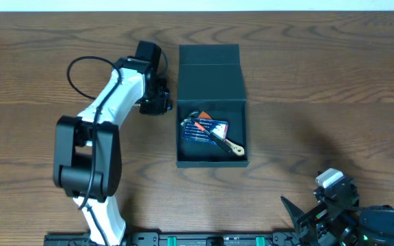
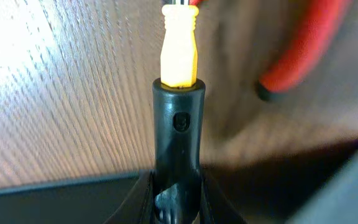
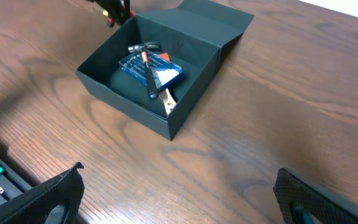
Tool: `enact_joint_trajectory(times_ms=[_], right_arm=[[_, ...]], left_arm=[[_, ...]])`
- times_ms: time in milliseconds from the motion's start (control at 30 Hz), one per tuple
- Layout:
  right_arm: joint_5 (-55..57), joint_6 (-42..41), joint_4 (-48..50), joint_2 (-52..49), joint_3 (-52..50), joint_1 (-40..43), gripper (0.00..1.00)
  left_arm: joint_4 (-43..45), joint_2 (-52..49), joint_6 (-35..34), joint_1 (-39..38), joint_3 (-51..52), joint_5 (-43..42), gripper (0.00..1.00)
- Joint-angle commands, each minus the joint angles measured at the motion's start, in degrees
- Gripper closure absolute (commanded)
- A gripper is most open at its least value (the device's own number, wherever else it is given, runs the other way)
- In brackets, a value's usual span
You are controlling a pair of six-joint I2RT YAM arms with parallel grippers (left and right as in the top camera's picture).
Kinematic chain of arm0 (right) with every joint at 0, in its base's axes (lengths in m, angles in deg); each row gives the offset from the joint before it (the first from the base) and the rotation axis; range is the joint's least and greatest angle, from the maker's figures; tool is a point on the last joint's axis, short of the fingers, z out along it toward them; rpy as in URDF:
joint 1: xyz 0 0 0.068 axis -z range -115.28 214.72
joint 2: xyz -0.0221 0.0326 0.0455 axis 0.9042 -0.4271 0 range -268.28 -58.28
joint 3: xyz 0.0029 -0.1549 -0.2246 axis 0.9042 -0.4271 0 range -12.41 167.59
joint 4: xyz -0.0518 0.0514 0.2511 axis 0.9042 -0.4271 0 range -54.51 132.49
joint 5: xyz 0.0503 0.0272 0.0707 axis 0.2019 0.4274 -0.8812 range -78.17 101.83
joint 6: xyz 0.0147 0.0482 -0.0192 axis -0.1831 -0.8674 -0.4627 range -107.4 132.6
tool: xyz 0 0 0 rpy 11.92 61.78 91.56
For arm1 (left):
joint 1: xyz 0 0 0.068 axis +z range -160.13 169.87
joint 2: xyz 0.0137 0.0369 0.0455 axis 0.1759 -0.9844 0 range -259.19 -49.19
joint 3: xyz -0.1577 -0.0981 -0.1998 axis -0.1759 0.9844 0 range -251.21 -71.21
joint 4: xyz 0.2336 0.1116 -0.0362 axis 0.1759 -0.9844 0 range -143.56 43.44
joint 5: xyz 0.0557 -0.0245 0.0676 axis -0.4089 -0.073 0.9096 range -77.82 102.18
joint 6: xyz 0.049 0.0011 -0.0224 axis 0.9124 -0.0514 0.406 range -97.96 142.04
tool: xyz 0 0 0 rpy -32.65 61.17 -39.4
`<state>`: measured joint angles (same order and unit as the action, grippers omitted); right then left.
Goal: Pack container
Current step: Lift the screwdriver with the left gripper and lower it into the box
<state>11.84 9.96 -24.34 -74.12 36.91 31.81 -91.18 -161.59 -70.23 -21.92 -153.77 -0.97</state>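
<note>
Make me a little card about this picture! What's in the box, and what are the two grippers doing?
container: open, lid flap folded back
inside: blue packet and small hammer
left gripper: beside the container, shut on black-and-yellow tool handle
near that tool: red curved thing, too blurry to name
right gripper: open, empty, away from the container

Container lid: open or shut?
Open. The container has its lid folded back behind it, and the interior shows a blue packet and a hammer.
</note>
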Motion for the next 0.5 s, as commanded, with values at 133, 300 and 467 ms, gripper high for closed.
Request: enact_joint_trajectory(times_ms=[133,300,467], right_arm=[[0.17,-0.98,-0.07,0.13,-0.04,0.28,0.01],[0.17,-0.98,-0.07,0.13,-0.04,0.31,0.01],[0.17,-0.98,-0.07,0.13,-0.04,0.31,0.01]], left_arm=[[-0.35,7.91,1.14,-2.34,-0.83,3.17,0.86],[-0.33,13.79,1.11,-7.87,-0.83,7.5,0.85],[-0.31,17.18,0.2,-15.58,-0.83,10.01,0.86]])
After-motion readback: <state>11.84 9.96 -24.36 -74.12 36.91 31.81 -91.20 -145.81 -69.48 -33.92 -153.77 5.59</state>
